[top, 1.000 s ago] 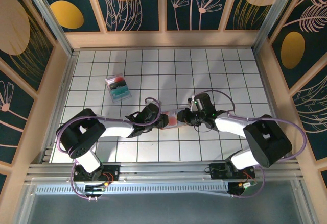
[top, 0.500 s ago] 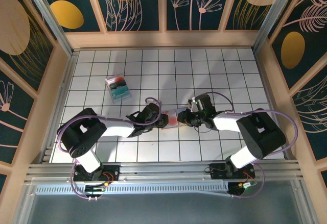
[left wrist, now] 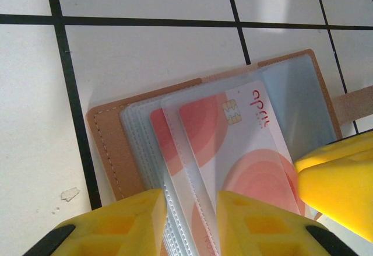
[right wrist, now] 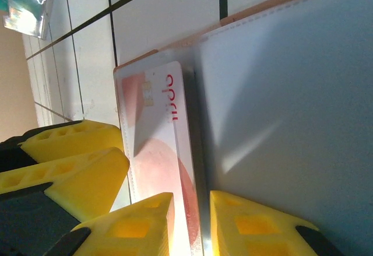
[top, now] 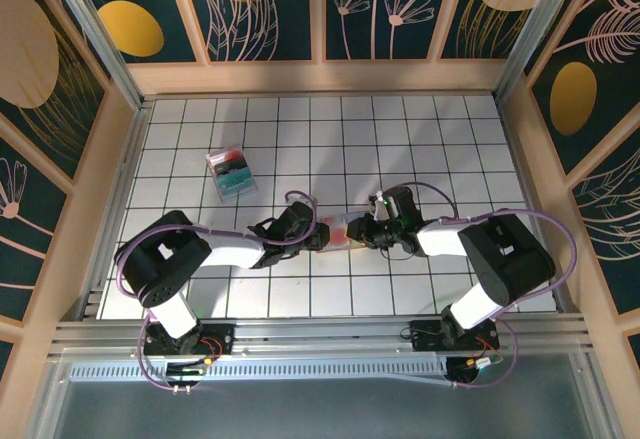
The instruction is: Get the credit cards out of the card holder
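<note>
Left jaws still open over card holder (left wrist: 111,145) sleeves; right jaws part open around one of two credit cards (left wrist: 245,145).

Top cam: fixed, high above + behind arm bases at near edge of desk (top: 400,139). It looks down & fwd from far off and takes in the whole desk, incl. left end effector (top: 318,234) and right end effector (top: 355,232).

Left wrist cam: v. close, looks down past own end effector (left wrist: 187,212) onto card holder (left wrist: 111,145) w/ credit card (left wrist: 245,145). The other arm's finger (left wrist: 341,180) shows at right.

Right wrist cam: v. close, rolled sideways, low angle over holder (right wrist: 280,122) from opp. side. Left arm's fingers (right wrist: 70,157) lower left, clear plastic box (right wrist: 26,5) top left.

Shared: all 3 see the holder (top: 337,231), mid-desk toward near edge. Top + right wrist share the box (top: 231,172).
</note>
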Available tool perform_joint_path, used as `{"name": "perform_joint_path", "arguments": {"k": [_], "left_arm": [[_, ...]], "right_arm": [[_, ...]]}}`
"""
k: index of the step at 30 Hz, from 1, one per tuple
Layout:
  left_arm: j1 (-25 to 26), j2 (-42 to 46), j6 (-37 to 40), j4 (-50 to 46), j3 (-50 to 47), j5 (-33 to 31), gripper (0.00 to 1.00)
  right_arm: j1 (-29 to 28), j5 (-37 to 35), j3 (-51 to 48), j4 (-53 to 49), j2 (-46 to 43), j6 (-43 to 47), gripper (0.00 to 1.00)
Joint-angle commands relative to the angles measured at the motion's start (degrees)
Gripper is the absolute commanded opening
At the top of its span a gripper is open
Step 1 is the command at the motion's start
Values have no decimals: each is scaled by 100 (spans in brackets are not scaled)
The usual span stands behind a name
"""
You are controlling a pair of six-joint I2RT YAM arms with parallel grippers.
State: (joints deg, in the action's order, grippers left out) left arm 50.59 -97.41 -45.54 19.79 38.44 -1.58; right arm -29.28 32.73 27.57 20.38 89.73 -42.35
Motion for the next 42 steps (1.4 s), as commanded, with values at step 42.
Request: {"name": "perform_joint_path", "arguments": {"k": [42], "left_arm": [[20, 41, 395, -582, 704, 53, 33]], "right_arm": [[217, -531, 80, -948, -625, 308, 0]]}}
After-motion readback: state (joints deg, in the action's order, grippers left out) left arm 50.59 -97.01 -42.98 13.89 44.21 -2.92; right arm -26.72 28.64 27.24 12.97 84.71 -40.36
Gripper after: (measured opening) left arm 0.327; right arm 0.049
